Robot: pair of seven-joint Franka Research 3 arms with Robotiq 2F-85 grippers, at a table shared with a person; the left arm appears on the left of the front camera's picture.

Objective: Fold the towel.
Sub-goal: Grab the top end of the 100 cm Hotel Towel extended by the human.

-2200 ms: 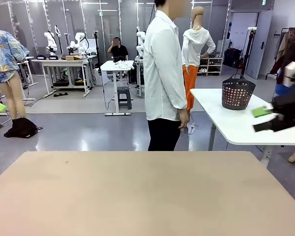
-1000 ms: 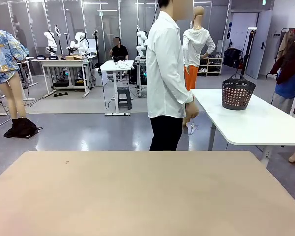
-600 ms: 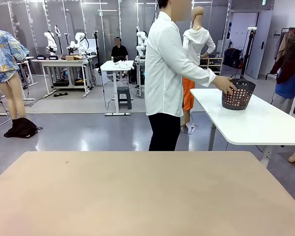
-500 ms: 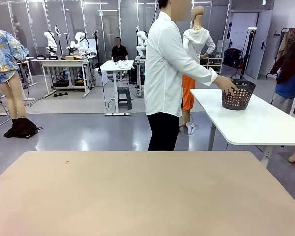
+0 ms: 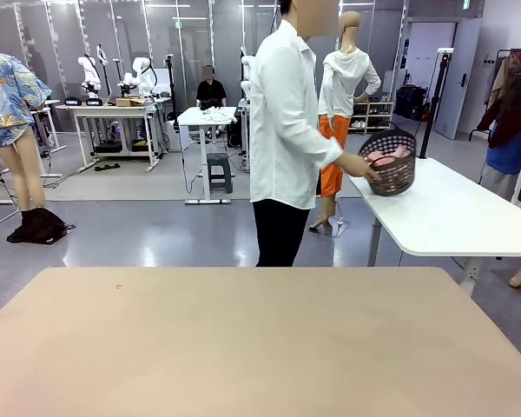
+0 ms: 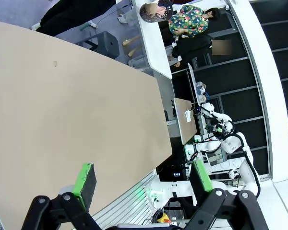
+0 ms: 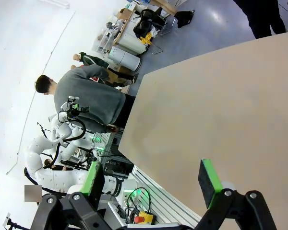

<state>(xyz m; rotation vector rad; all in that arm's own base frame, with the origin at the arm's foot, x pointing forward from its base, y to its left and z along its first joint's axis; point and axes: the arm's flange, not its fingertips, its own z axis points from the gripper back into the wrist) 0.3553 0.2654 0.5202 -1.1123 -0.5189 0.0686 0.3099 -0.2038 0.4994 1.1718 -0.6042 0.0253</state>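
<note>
A bit of pink cloth, the towel (image 5: 383,157), lies inside a dark mesh basket (image 5: 392,172). A person in a white shirt (image 5: 285,122) stands beyond my table's far edge and holds that basket in one hand above the corner of a white side table (image 5: 451,217). My left gripper (image 6: 142,177) is open with nothing between its green pads, above the bare tan table (image 6: 62,105). My right gripper (image 7: 150,179) is also open and holds nothing, over the same table (image 7: 221,110).
The tan tabletop (image 5: 260,347) spans the front view's lower half. The white side table stands at the far right. In the right wrist view, another person in a grey top (image 7: 93,103) stands by the table's side.
The person reached to the basket on the white table, lifted it and drew it toward himself. An arm seen at the right edge earlier has left the front view.
</note>
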